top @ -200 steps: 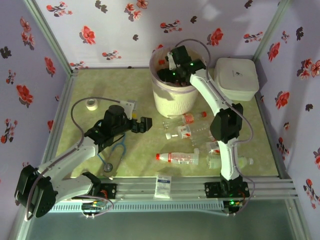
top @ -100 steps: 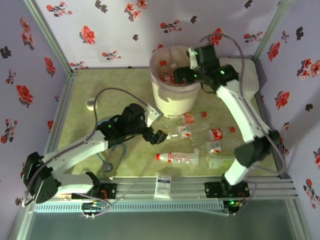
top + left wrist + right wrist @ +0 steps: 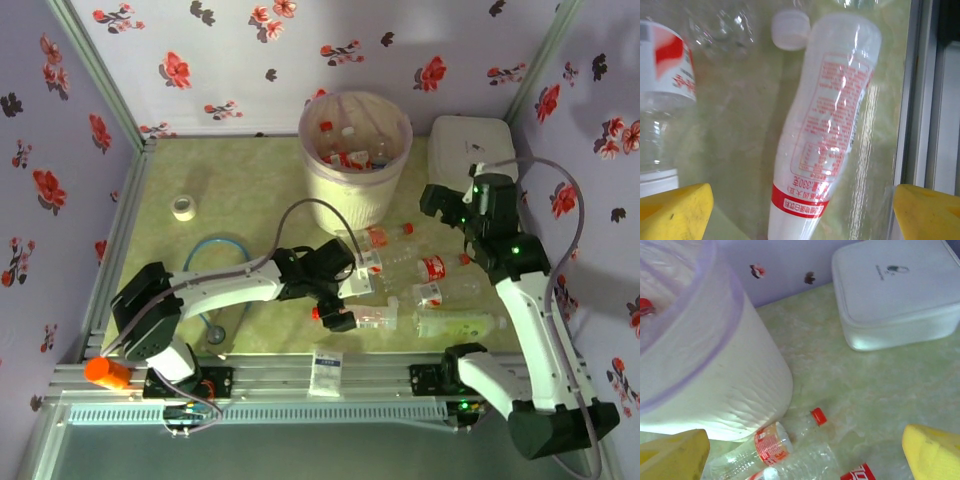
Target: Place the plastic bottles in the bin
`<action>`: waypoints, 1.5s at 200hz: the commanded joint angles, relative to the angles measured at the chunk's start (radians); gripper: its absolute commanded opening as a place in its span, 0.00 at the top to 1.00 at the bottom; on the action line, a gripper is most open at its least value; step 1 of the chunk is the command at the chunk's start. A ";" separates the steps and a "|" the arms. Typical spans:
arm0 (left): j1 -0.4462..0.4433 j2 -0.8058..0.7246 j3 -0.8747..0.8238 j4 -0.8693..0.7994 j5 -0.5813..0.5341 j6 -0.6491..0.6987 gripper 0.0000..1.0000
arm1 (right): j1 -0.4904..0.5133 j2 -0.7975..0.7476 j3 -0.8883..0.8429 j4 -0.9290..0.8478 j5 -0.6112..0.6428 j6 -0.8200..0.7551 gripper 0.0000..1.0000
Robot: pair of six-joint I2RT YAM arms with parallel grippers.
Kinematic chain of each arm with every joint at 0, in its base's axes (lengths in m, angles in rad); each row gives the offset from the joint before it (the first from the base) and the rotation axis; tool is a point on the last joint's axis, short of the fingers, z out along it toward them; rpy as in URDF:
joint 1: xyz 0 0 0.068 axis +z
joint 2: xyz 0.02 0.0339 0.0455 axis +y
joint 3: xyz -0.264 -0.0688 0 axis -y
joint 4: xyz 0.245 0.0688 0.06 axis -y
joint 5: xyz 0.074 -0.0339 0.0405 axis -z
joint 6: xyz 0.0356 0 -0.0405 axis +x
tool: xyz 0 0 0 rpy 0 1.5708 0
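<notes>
The bin (image 3: 355, 195) stands at the back middle with several plastic bottles (image 3: 343, 152) inside. More bottles lie on the table in front of it, among them a red-capped one (image 3: 385, 237), a red-labelled one (image 3: 432, 268) and a pale one (image 3: 455, 323). My left gripper (image 3: 345, 300) is open low over a red-capped bottle (image 3: 365, 317). In the left wrist view that bottle (image 3: 825, 135) lies between the yellow fingers (image 3: 670, 207) without touching them. My right gripper (image 3: 447, 205) hangs open and empty right of the bin (image 3: 705, 365), above a red-capped bottle (image 3: 770, 445).
A white lidded box (image 3: 475, 155) sits right of the bin. A tape roll (image 3: 184, 208) and a blue tube (image 3: 222, 300) lie on the left. A small packet (image 3: 325, 372) rests on the front rail, which runs close beside the left gripper (image 3: 920, 100).
My right arm has pulled back from over the bin to the right and opened wider. The left arm has swung right and down over the bottle near the front rail.
</notes>
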State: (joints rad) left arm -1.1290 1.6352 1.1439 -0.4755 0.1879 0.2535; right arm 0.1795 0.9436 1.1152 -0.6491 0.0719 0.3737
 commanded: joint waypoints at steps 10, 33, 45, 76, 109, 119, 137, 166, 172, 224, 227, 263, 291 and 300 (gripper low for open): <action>-0.017 0.049 0.038 -0.059 0.021 0.080 0.08 | -0.020 -0.036 -0.068 0.021 0.004 0.073 0.01; -0.017 0.102 0.039 -0.061 -0.003 0.103 0.08 | -0.023 -0.024 -0.079 0.043 -0.012 0.089 0.01; -0.018 0.127 0.045 -0.059 -0.002 0.105 0.08 | -0.023 -0.014 -0.076 0.052 -0.021 0.095 0.01; -0.029 0.161 0.035 -0.020 0.001 0.121 0.11 | -0.024 -0.003 -0.085 0.063 -0.023 0.099 0.01; -0.029 0.184 0.040 -0.017 -0.008 0.124 0.20 | -0.029 -0.007 -0.100 0.057 -0.017 0.098 0.01; -0.029 0.184 0.039 -0.015 -0.010 0.126 0.25 | -0.032 -0.011 -0.102 0.057 -0.015 0.099 0.01; -0.029 0.185 0.039 -0.015 -0.013 0.127 0.32 | -0.034 -0.013 -0.101 0.058 -0.015 0.100 0.01; -0.029 0.182 0.056 -0.047 -0.027 0.116 0.39 | -0.038 -0.014 -0.101 0.065 -0.022 0.099 0.01; -0.029 0.176 0.056 -0.047 -0.027 0.112 0.40 | -0.039 -0.015 -0.100 0.065 -0.023 0.098 0.01; -0.029 0.152 0.061 -0.075 -0.035 0.105 0.47 | -0.044 -0.010 -0.090 0.074 -0.032 0.102 0.01; -0.029 0.149 0.062 -0.078 -0.040 0.105 0.47 | -0.045 -0.010 -0.090 0.073 -0.032 0.102 0.01; 0.008 0.039 0.017 -0.050 -0.072 0.074 0.47 | -0.045 -0.013 -0.090 0.097 -0.089 0.081 0.01; 0.132 -0.118 -0.085 0.056 0.006 -0.026 0.51 | -0.043 -0.026 -0.112 0.192 -0.298 0.057 0.01; 0.170 -0.170 -0.118 0.096 0.040 -0.066 0.54 | -0.043 -0.038 -0.127 0.243 -0.384 0.057 0.02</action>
State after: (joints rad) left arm -1.0573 1.6005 1.0908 -0.4778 0.1566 0.2977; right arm 0.1417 0.9401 1.0210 -0.5415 -0.0837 0.4511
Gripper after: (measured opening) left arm 0.490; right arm 0.988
